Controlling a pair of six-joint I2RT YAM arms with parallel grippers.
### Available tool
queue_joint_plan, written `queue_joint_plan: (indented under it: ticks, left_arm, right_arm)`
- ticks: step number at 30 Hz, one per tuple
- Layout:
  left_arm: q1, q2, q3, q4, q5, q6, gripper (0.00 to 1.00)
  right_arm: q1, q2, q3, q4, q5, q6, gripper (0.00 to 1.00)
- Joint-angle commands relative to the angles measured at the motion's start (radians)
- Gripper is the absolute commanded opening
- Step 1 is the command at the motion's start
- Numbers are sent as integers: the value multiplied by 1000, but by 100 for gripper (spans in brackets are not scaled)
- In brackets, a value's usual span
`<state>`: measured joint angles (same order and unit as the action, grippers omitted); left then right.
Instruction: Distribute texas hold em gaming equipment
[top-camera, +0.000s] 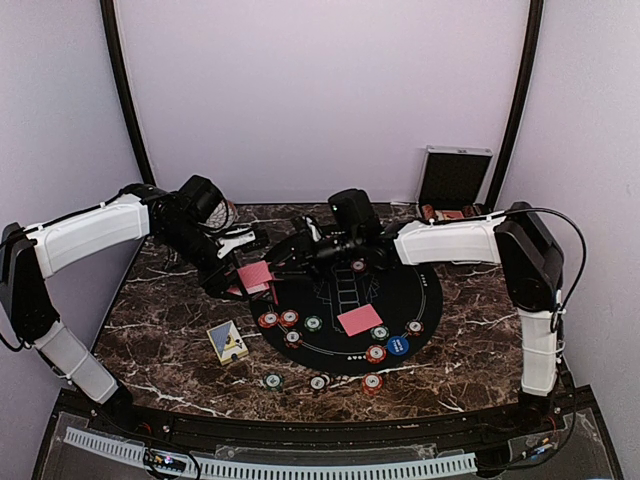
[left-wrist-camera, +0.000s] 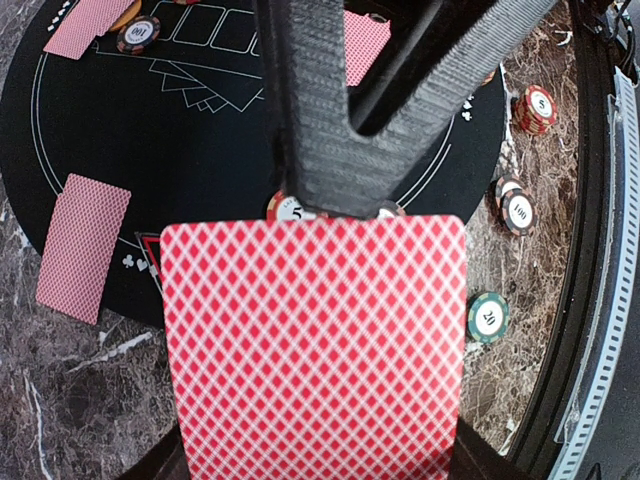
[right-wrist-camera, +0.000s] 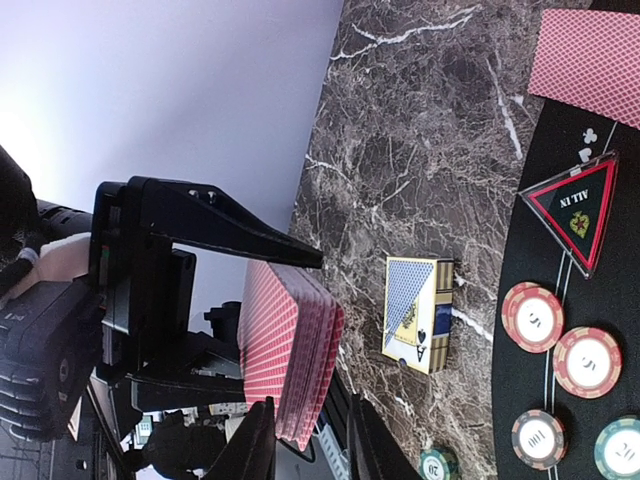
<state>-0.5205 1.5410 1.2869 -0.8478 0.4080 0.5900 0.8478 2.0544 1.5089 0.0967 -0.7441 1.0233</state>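
My left gripper (top-camera: 240, 270) is shut on a deck of red-backed cards (top-camera: 256, 275) and holds it above the left edge of the black round mat (top-camera: 425, 290). The deck fills the lower left wrist view (left-wrist-camera: 315, 340). My right gripper (top-camera: 287, 255) reaches in from the right. It is open, and its fingers (right-wrist-camera: 255, 440) straddle the deck's end (right-wrist-camera: 290, 345). They show as a black V over the deck's top edge (left-wrist-camera: 330, 130). One card (top-camera: 360, 320) lies face down on the mat, and another (left-wrist-camera: 85, 245) at the mat's edge. Poker chips (top-camera: 290, 320) lie on the mat.
A blue and yellow card box (top-camera: 228, 342) lies on the marble left of the mat, also in the right wrist view (right-wrist-camera: 418, 313). Loose chips (top-camera: 272, 380) sit near the front edge. A triangular ALL IN marker (right-wrist-camera: 575, 205) lies on the mat. A silver case (top-camera: 455, 178) stands at back right.
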Motion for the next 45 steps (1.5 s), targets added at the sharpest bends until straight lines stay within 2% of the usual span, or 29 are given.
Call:
queue_joint_plan:
  ticks: [1,13,25,35,40,45]
  left_arm:
    - [2,-13,-6,-19,23,7,0]
    - [2,-14,-2,-20,23,7,0]
    - [2,-12,-3,-18,23,8,0]
    - [2,-6,0,-17,26,10,0]
    - [2,-3,5,-16,26,6,0]
    - [2,3,13,-17,23,7,0]
  right_arm:
    - [4,-29,-17,129,-44,62,26]
    - [12,2,-30,189,-74,117,25]
    - [12,22,-1,108,-55,81,24]
    - [26,29,12,137,-77,107,24]
    - [28,24,2,159,-83,124,22]
    - [30,24,2,165,-81,136,14]
